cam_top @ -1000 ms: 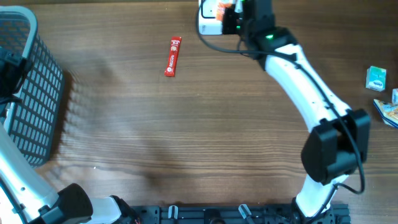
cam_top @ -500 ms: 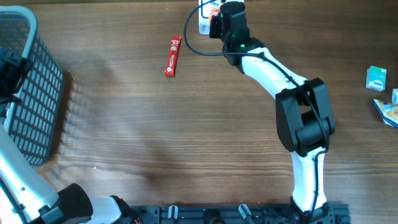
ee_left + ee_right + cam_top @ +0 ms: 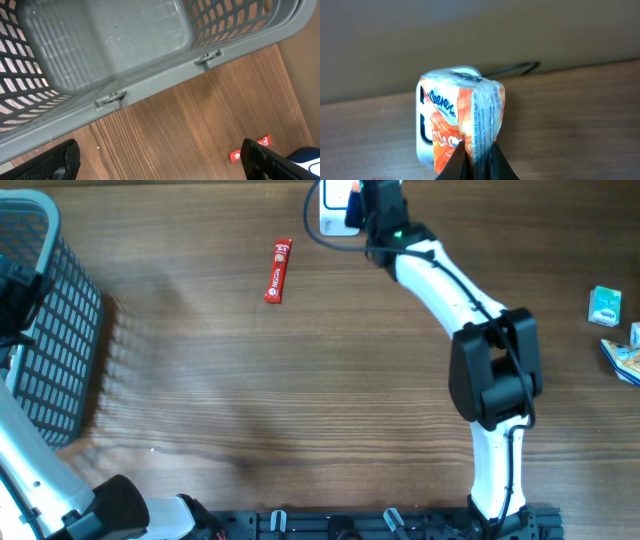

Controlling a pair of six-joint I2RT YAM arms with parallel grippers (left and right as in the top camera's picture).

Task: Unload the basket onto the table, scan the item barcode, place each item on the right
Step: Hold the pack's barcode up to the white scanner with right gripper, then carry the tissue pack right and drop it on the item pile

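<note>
An orange and white tissue pack (image 3: 465,115) hangs pinched by its edge in my right gripper (image 3: 476,150), which is shut on it. Its printed side seam faces the wrist camera. Directly behind the pack lies a white barcode scanner (image 3: 421,145) with a black cable, at the table's far edge (image 3: 331,215). From overhead my right gripper (image 3: 372,202) hovers over the scanner and hides most of the pack. My left gripper (image 3: 160,167) stands wide open above bare wood beside the basket, holding nothing.
A grey mesh basket (image 3: 55,330) lies at the far left, its rim (image 3: 150,85) near my left fingers. A red sachet (image 3: 278,270) lies left of the scanner. A small green-and-white pack (image 3: 605,306) and other packets (image 3: 625,352) sit at the right edge.
My right gripper has shifted left with the tissue pack and now hangs over the scanner; its elbow has swung in toward the table's middle. The left arm has stayed still.
</note>
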